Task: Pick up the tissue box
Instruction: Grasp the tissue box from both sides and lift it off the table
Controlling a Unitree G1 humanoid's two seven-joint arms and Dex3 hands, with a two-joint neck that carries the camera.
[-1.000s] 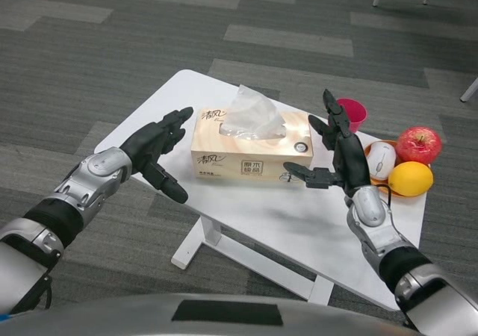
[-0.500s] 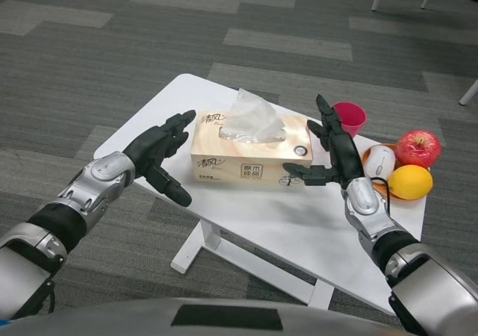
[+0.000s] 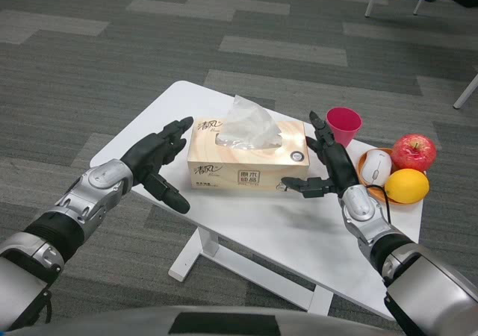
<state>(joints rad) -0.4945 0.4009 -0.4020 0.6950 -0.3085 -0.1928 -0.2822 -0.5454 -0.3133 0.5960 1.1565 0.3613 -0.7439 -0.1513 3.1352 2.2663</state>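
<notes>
Grey carpet surrounds the white table (image 3: 246, 224), where the tissue box (image 3: 246, 157) sits between both sets of spread fingers. Left hand (image 3: 153, 157) and right hand (image 3: 328, 168) flank its ends, holding nothing, likely placed to squeeze inward.

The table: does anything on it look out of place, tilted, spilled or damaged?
Nothing stands out. The tissue box lies flat with a tissue pulled up, the pink cup stands upright, and the computer mouse, apple and lemon sit together at the right edge.
</notes>
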